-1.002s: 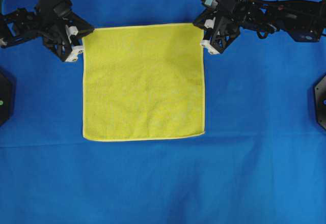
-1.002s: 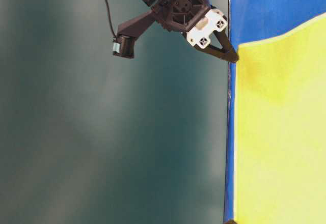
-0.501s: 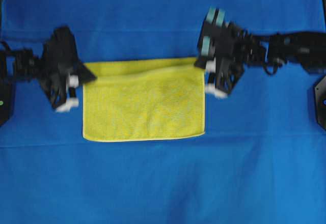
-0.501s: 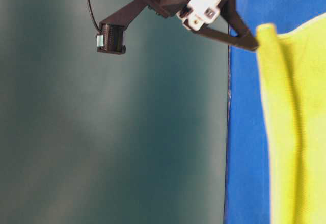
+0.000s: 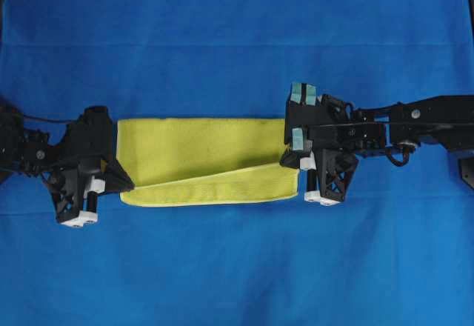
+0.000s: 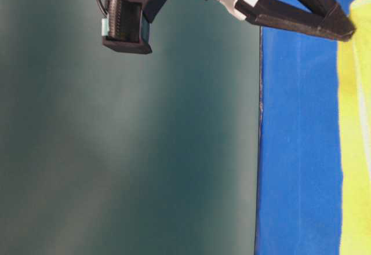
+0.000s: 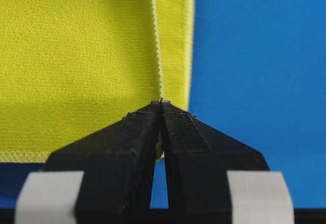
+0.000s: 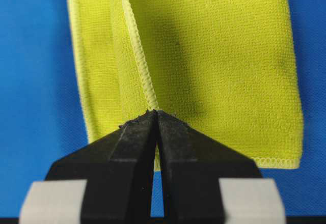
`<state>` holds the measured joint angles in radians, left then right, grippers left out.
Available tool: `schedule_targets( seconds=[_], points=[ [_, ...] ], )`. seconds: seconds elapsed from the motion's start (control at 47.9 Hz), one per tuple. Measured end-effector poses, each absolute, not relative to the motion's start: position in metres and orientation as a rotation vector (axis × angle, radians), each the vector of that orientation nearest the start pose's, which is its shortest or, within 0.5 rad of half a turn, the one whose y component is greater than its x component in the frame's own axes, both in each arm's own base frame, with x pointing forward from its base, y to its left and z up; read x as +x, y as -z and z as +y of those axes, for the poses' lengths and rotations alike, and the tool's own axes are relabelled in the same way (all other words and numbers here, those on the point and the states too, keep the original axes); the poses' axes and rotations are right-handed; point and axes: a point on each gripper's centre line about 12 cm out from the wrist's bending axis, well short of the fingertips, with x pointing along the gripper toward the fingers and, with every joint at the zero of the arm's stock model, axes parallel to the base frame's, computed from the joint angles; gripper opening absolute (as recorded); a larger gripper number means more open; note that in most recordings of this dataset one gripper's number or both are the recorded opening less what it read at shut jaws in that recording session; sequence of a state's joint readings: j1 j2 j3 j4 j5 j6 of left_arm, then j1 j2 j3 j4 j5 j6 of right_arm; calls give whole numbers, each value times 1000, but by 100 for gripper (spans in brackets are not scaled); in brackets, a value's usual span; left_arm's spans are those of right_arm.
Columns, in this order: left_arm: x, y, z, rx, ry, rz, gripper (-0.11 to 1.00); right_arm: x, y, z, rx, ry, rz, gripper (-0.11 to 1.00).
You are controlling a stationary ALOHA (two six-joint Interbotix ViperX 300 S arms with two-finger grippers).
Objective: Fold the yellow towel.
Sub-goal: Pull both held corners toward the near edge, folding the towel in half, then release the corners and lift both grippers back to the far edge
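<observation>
The yellow towel [image 5: 204, 155] lies on the blue cloth, doubled over into a wide low band, with its upper layer slanting above the near hem. My left gripper [image 5: 124, 187] is shut on the towel's left corner; the hem runs into its closed tips in the left wrist view [image 7: 161, 104]. My right gripper [image 5: 290, 159] is shut on the towel's right corner, as the right wrist view [image 8: 154, 113] shows. Both hold the folded-over edge near the towel's near hem. The table-level view shows the towel's edge [image 6: 356, 133] and a gripper [image 6: 346, 33] at it.
The large blue cloth [image 5: 237, 267] covers the whole table. The table's edge [image 6: 259, 150] runs vertically in the table-level view, with dark green background to its left. A dark arm base [image 5: 466, 170] sits at the right border.
Both grippers have carried the towel's far edge toward the near edge, from flat a second ago, to half way over, to nearly on the near hem now.
</observation>
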<state>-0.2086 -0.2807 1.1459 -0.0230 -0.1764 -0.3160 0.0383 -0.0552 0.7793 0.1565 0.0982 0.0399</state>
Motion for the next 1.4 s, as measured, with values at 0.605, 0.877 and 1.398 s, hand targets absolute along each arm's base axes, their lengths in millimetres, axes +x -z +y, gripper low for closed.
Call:
schedule_targets(
  seconds=[0.605,0.877,1.398],
  points=[
    [262,-127,-63,-234,107,720,3,350,-145,22,176,15,826,2],
    [261,-130,-64,-232,110,725,76,352,-148,31,163,-12,824,65],
    [264,-141,3,-183,-76,686,79,351,-155,-34,204,150,792,59]
  ],
)
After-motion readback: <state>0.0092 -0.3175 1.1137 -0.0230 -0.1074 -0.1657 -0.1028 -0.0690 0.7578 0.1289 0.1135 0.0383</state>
